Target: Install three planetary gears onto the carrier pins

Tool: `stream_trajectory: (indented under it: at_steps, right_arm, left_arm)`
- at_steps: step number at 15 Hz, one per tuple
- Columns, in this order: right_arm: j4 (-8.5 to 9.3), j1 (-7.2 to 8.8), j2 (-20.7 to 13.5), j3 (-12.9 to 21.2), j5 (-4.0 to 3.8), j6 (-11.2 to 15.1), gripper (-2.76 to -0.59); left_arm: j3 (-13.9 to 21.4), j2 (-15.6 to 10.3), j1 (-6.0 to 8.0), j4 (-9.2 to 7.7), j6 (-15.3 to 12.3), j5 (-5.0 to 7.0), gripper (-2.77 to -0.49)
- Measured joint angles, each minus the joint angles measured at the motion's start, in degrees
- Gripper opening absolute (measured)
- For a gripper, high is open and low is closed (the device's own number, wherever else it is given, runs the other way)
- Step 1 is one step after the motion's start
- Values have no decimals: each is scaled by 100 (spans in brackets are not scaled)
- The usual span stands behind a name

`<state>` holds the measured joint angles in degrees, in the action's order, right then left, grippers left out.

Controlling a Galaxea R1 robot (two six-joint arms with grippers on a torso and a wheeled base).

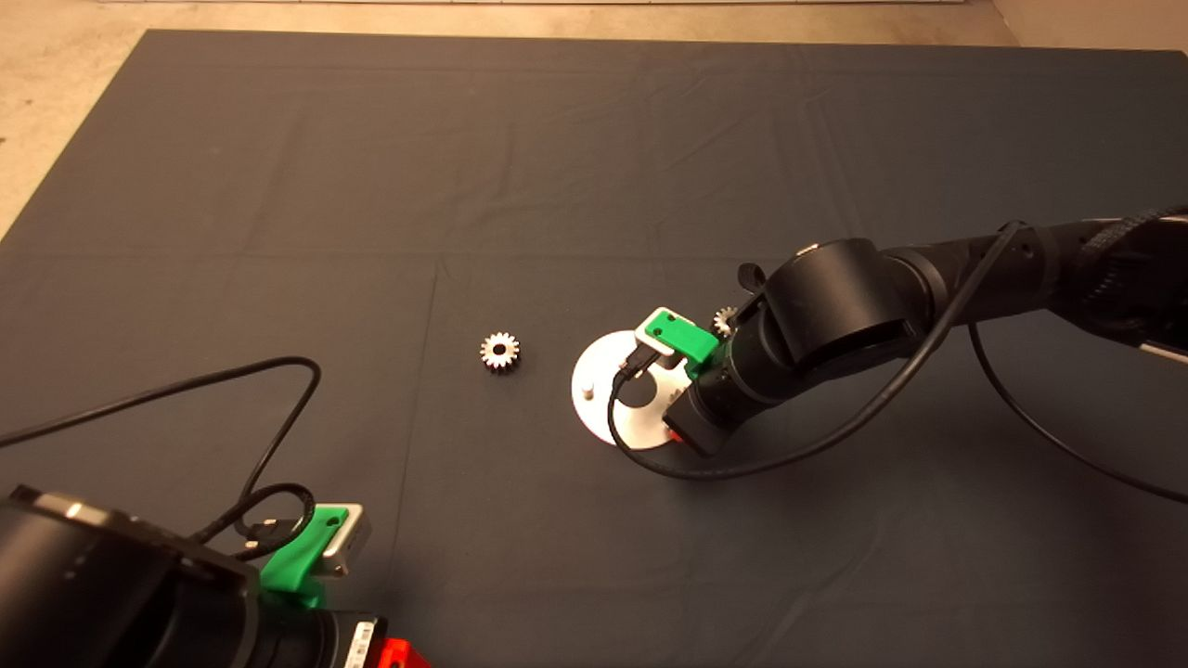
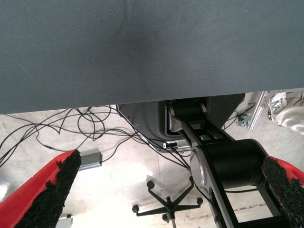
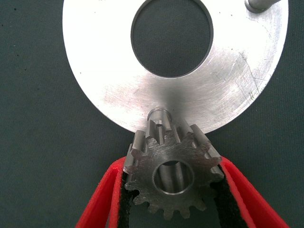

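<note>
Dark grey fabric mat (image 1: 594, 167) covers the worktop; pale floor shows beyond its far and left edges. No readable writing appears on any part; a small white label on the left arm is illegible.

Three gears are visible. One gear (image 1: 500, 352) lies flat on the mat, left of the disc (image 1: 603, 371) and apart from it. A second gear (image 1: 724, 320) lies just beyond the disc's far right edge, partly hidden by the right arm. The third gear (image 3: 172, 176) is clamped between the red fingers (image 3: 102, 199) of the right pincer (image 3: 172, 209), with the black pads pressing its toothed flanks.

The disc is shiny metal with a large centre hole. Two pins show in the right wrist view: one pin (image 3: 157, 115) at the disc's near rim, directly beyond the held gear, whose bore lines up with it, and another pin (image 3: 259, 4) at the disc's edge further off.

The right pincer sits over the disc's right side. The left pincer (image 2: 156, 199) is parked at the lower left, fingers spread wide and holding nothing; its view shows the mat's edge, floor cables and a chair base.
</note>
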<state>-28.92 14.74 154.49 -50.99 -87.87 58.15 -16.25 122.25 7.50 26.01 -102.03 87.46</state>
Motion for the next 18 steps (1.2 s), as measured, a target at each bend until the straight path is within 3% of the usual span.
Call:
stream_trajectory:
  at_steps: [4, 10, 18]
  right_arm:
    - [-8, 0, 2, 0, 0, -2, -234]
    - [-261, -92, 48, 0, -5, -2, -234]
    - [-327, -92, 127, -9, 5, -2, -234]
  left_arm:
    - [0, 0, 0, 0, 1, 0, -49]
    - [0, 0, 40, -5, 0, 0, -49]
    - [0, 0, 66, -17, 2, -2, -49]
